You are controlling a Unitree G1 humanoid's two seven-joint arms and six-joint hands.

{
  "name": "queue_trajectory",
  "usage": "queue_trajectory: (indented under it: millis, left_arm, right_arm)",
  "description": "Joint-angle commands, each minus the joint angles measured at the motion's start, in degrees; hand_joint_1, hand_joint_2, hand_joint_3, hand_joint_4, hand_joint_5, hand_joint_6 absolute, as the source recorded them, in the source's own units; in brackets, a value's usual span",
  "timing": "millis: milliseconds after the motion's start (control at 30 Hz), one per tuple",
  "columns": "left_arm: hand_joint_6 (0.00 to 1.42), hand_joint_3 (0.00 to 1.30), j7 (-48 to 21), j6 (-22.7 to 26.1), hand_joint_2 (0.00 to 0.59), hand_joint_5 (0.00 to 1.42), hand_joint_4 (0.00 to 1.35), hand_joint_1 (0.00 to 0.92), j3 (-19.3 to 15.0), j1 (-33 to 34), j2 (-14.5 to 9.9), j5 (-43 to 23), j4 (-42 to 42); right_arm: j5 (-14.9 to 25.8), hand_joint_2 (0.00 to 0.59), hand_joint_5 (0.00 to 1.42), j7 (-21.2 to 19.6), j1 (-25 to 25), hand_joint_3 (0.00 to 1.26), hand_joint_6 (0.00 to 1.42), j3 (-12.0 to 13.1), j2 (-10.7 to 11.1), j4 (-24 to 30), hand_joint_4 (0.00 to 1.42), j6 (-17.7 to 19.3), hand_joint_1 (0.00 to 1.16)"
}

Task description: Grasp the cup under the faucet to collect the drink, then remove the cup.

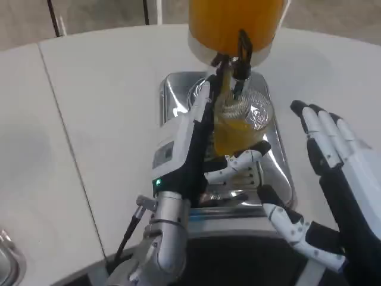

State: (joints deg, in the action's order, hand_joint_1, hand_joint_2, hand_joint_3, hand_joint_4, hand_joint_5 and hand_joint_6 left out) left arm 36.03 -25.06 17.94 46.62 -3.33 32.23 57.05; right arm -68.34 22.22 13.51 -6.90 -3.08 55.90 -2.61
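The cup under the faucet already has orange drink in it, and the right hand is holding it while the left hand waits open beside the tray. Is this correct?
Not quite: neither hand holds the cup yet. In the head view the left hand is open beside the cup under the faucet, and the right hand waits open beside the tray. The cup does already have orange drink in it.

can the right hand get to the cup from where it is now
Probably yes: the right hand is open beside the cup, with nothing between them, though the left hand is already open around it.
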Motion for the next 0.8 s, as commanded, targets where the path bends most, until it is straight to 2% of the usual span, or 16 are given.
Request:
queue_trajectory:
  millis: [33, 433, 633, 800]
  left_arm:
    - [0.19, 0.0, 1.0, 1.3, 0.091, 0.21, 0.0, 0.426, 0.6, 1.4, 1.0, 0.5, 1.6]
    - [0.26, 0.0, 3.9, 2.2, 0.09, 0.3, 0.01, 0.45, 2.1, 1.9, 2.1, 1.0, 3.3]
    - [0.42, 0.05, 7.6, 5.7, 0.091, 0.4, 0.09, 0.468, 3.4, 2.3, 3.8, 2.4, 5.0]
    - [0.54, 0.09, 9.8, 6.6, 0.091, 0.48, 0.15, 0.474, 4.1, 2.8, 5.2, 2.7, 6.5]
  right_arm:
    - [-0.2, 0.43, 0.0, 0.3, -0.3, 0.0, 0.11, 0.4, -0.1, -0.4, 0.0, -0.8, 0.39]
    - [0.4, 0.431, 0.0, 1.3, -0.7, 0.0, 0.11, 1.2, 0.0, -0.4, 0.0, -2.5, 0.39]
    - [1.5, 0.431, 0.0, 2.2, -1.8, 0.0, 0.11, 3.1, 0.9, -0.3, 0.0, -3.5, 0.39]
    - [0.4, 0.434, 0.0, 3.8, -0.9, 0.0, 0.11, 2.4, 0.2, 1.4, 0.0, -4.0, 0.39]
